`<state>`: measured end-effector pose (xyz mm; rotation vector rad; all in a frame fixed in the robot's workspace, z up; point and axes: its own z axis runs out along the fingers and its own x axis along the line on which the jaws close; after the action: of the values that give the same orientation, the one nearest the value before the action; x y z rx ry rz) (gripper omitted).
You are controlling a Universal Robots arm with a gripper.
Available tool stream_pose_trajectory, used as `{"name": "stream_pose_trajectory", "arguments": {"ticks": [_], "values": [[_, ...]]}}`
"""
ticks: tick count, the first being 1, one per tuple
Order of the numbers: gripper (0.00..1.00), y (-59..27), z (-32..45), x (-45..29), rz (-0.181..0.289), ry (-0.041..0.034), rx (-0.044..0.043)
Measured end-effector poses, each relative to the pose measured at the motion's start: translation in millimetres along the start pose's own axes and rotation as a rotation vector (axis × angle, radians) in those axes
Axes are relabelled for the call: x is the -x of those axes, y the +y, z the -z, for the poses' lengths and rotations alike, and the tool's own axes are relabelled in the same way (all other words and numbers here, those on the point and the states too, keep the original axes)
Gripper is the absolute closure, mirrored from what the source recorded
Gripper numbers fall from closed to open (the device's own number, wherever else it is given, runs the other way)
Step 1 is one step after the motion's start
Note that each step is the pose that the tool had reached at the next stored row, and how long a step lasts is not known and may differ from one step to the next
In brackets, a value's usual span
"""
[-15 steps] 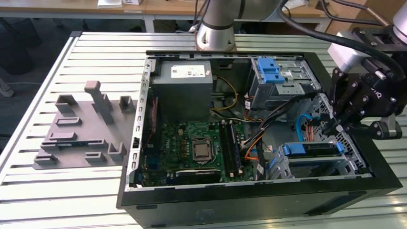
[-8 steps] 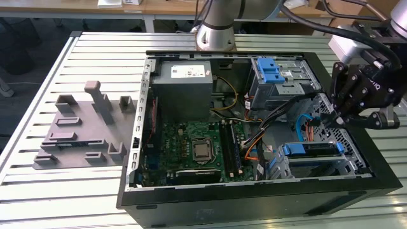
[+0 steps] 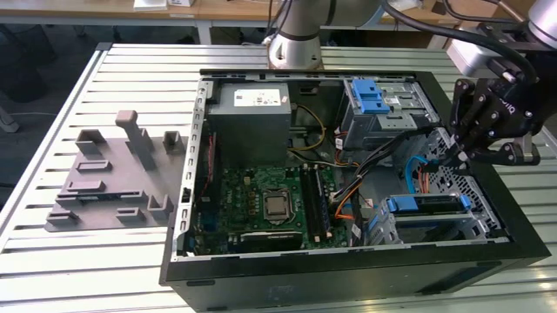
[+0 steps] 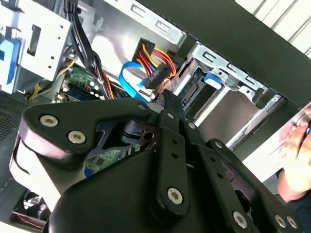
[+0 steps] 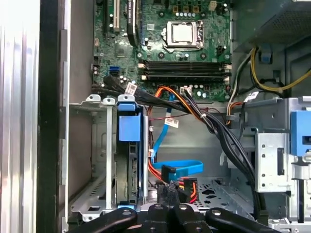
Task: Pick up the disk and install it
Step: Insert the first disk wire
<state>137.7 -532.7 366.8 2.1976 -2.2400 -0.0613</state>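
The disk (image 3: pixel 426 204) sits inside the silver drive cage (image 3: pixel 477 229) at the near corner of the open computer case (image 3: pixel 348 268), on the exterior view's right. Its blue bracket faces up out of the cage. The first wrist view shows the disk (image 5: pixel 129 160) slotted between the cage's metal walls. In the second wrist view the disk (image 4: pixel 192 85) lies just past the jaws.

The arm (image 3: pixel 509 107) hangs over that side of the case, and its black jaws are drawn together to a narrow point. The jaws are apart from the disk and just beside a cable plug (image 4: pixel 158 75) with red, orange and yellow wires. I cannot tell whether they touch the plug. A flat blue cable (image 5: pixel 182 168) loops close by.

Further in lie the green circuit board (image 3: pixel 261 195) and the grey power supply box (image 3: pixel 252 120). A second cage with a blue latch (image 3: pixel 371 99) sits at the far side.

The case stands on a slatted worktop (image 3: pixel 78 267). A grey moulded holder (image 3: pixel 104 179) rests on the exterior view's left, right beside the case. A person's hand (image 4: pixel 297 145) shows beyond the case wall.
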Motion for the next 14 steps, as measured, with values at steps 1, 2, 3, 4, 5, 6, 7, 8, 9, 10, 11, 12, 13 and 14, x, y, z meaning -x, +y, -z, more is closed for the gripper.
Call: {"name": "stream_pose_trajectory", "arguments": {"ticks": [1,2,3,4,5,6,7,8,9,10,11,12,13,14], "values": [[0.89,-0.4,-0.5,0.8,-0.005,0.0,-0.0002],[0.89,-0.8,-1.3,2.3,-0.009,-0.0002,-0.0002],[0.89,-1.2,-1.7,4.5,-0.01,-0.0002,-0.0002],[0.89,-1.6,-2.0,7.1,-0.01,-0.0001,-0.0003],[0.82,-1.8,-2.3,9.6,-0.011,-0.0003,-0.0002],[0.82,-2.1,-2.5,11.7,-0.011,-0.0003,-0.0003],[0.82,-2.5,-2.7,13.7,-0.012,-0.0004,-0.0003],[0.81,-2.8,-2.7,15.1,-0.013,-0.0003,-0.0003],[0.81,-3.1,-2.9,15.9,-0.013,-0.0002,-0.0003],[0.75,-3.4,-3.1,16.8,-0.014,0.001,-0.0004],[0.75,-3.7,-3.6,17.6,-0.016,0.0033,-0.0003],[0.75,-3.9,-4.2,18.2,-0.018,0.0069,-0.0002],[0.75,-4.3,-5.0,18.3,-0.021,0.01,-0.0003],[0.75,-4.4,-5.6,18.3,-0.024,0.0134,-0.0005]]}}
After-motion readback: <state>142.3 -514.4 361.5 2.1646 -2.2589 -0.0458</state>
